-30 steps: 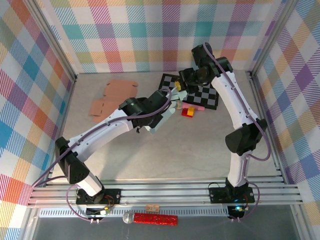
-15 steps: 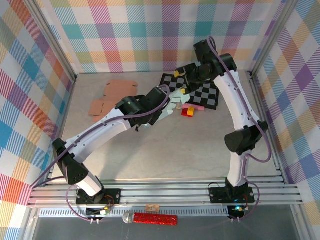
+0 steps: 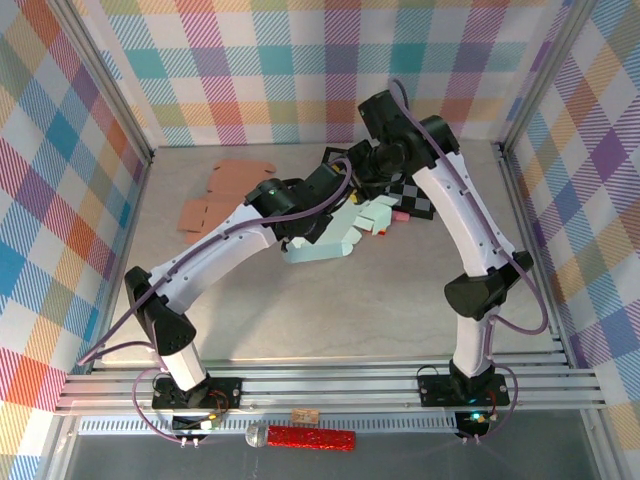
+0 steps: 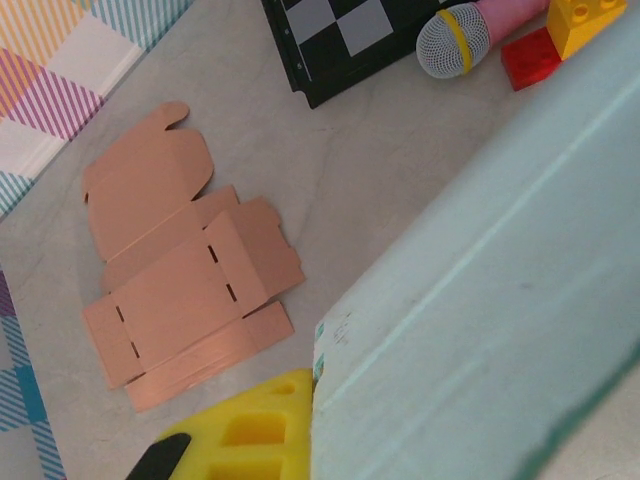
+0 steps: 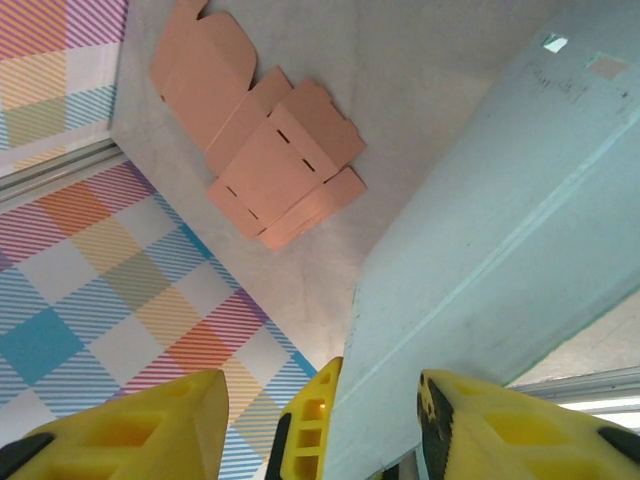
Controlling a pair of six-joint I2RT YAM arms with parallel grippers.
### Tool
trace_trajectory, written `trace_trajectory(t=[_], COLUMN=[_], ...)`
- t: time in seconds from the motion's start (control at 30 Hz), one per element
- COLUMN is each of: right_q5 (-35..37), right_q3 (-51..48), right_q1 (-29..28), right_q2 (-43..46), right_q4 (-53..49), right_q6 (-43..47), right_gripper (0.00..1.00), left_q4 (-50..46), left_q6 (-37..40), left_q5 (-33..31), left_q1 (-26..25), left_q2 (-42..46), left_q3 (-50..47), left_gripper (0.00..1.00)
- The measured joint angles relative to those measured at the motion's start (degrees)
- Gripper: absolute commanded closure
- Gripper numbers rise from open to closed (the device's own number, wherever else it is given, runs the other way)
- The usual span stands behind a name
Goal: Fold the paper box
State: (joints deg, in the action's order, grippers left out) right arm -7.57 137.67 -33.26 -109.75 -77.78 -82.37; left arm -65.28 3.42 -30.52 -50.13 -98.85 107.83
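Seen from overhead mid-table: box (image 3: 335,240), pale mint, stretched lengthwise from 8 o'clock to 2 o'clock, broad face up. Raised or merely tilted, cannot tell which. Pinched along its 11 o'clock edge by left gripper (image 3: 343,203), clenched on the sheet, with one yellow finger (image 4: 250,430) tight against the panel's edge. Spread out toward 5 o'clock from that grip. Straddled at the 1 o'clock end by right gripper (image 5: 325,385), released, yellow fingers (image 5: 130,425) well apart with the panel's edge between them. Lying well apart at 10 o'clock of the box: flat brown cardboard (image 3: 225,185), clear of both grippers. Crowded just past the 2 o'clock end: checkered mat (image 4: 330,45), toy microphone (image 4: 455,38), red brick (image 4: 530,58) and yellow brick (image 4: 585,18), all near the box's far edge.
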Motion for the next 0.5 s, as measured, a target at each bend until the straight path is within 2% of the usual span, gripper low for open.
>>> trace_trajectory(t=[0.23,0.5], right_q5=[1.64,2.38], right_q3=[-4.59,-13.7], right_q1=[-0.11,0.68], right_q2=[2.01,10.05], right_q4=[0.11,0.85], right_q6=[-2.34,-6.47], right_gripper=[0.49,0.5], left_q4=[-2.21,-2.56], left_q6=[-2.6,-4.79], left_q5=[-0.2,-1.29], left_q1=[-0.02,-0.04], left_q2=[-1.66,-1.68], left_q3=[1.7,1.9], left_gripper=[1.0,1.0])
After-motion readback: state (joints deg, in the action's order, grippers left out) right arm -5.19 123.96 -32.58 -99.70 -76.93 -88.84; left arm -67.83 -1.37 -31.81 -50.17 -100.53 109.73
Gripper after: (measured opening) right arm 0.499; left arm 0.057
